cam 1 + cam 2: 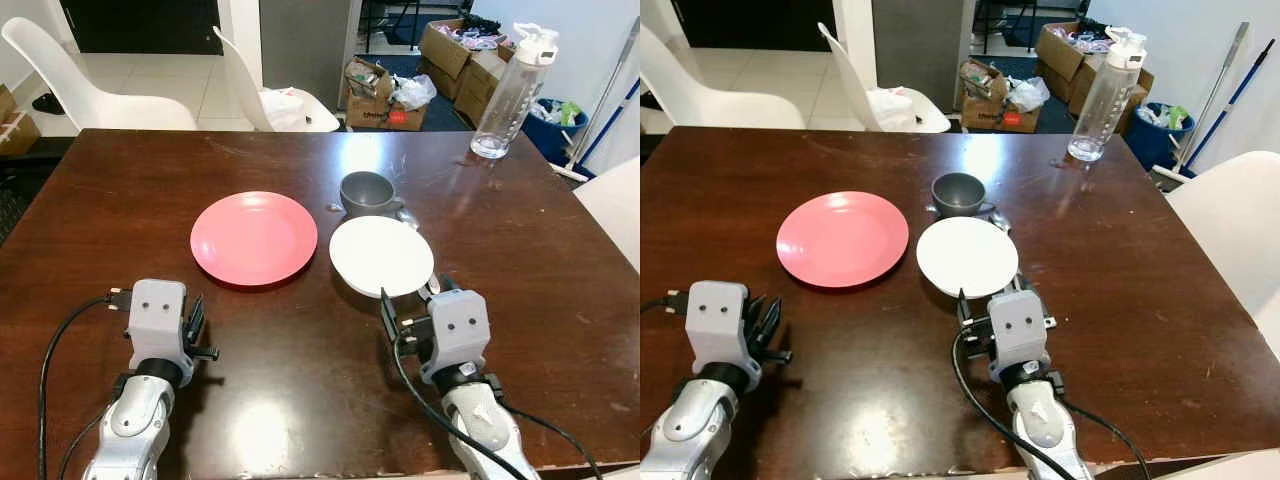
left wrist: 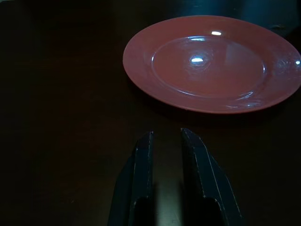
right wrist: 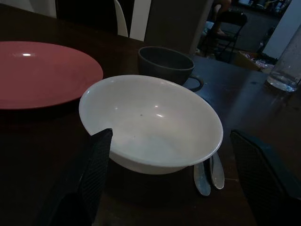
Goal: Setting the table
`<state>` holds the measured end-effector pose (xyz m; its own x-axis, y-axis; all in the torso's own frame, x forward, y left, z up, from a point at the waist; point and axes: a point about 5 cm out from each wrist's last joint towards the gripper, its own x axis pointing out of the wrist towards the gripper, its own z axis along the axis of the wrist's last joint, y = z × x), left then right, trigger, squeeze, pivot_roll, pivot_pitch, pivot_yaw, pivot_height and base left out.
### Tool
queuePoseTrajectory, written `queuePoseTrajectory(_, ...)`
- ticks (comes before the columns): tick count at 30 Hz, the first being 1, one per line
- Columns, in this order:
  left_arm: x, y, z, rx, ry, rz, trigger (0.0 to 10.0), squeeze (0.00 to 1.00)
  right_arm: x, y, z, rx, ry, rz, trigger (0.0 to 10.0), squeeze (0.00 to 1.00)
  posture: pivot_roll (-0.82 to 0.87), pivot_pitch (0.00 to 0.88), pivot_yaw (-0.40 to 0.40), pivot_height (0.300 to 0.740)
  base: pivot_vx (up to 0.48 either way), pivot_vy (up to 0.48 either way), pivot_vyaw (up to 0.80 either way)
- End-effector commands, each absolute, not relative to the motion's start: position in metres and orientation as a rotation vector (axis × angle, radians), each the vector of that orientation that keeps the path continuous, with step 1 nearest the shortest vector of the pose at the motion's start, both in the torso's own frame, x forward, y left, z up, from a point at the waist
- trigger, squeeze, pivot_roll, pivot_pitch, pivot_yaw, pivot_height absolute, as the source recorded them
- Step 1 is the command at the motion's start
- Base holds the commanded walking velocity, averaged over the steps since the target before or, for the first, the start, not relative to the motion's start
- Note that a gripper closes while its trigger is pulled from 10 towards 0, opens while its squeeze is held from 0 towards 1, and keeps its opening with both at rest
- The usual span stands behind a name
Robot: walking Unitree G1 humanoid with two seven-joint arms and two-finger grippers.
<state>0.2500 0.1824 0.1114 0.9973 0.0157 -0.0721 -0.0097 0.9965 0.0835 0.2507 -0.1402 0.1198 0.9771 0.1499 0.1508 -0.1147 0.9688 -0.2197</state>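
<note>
A red plate [image 1: 254,237] lies on the dark wooden table [image 1: 300,400], left of centre. Close by its right edge stands a white bowl [image 1: 381,255], with a grey cup [image 1: 368,193] just behind it. Two metal spoons [image 3: 209,174] lie partly under the bowl's right side. My right gripper [image 1: 415,296] is open wide at the bowl's near rim, the left finger [image 3: 98,165] by it and the right one off to the bowl's right, holding nothing. My left gripper [image 2: 167,139] rests low over the table a short way in front of the red plate, fingers slightly open and empty.
A clear water bottle [image 1: 512,92] stands at the table's far right corner. White chairs [image 1: 100,85] sit behind the far edge, and another [image 1: 1230,220] is at the right side. Boxes and a blue bin [image 1: 555,125] stand on the floor beyond.
</note>
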Motion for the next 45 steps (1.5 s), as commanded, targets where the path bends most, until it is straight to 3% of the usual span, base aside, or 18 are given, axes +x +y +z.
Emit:
queuePoseTrajectory(1, 0.2491, 0.1821, 0.1073, 0.096, 0.087, 0.007, 10.0, 0.0, 0.2501, -0.1413, 0.117, -0.213, -0.161, 0.135, 10.0, 0.0, -0.03, 0.031, 0.05, 0.74, 0.0, 0.0, 0.0)
queuePoseTrajectory(45, 0.2483, 0.183, 0.107, 0.104, 0.092, 0.006, 10.0, 0.0, 0.2489, -0.1395, 0.1129, -0.206, -0.15, 0.134, 10.0, 0.0, -0.03, 0.037, 0.055, 0.74, -0.013, 0.0, 0.0)
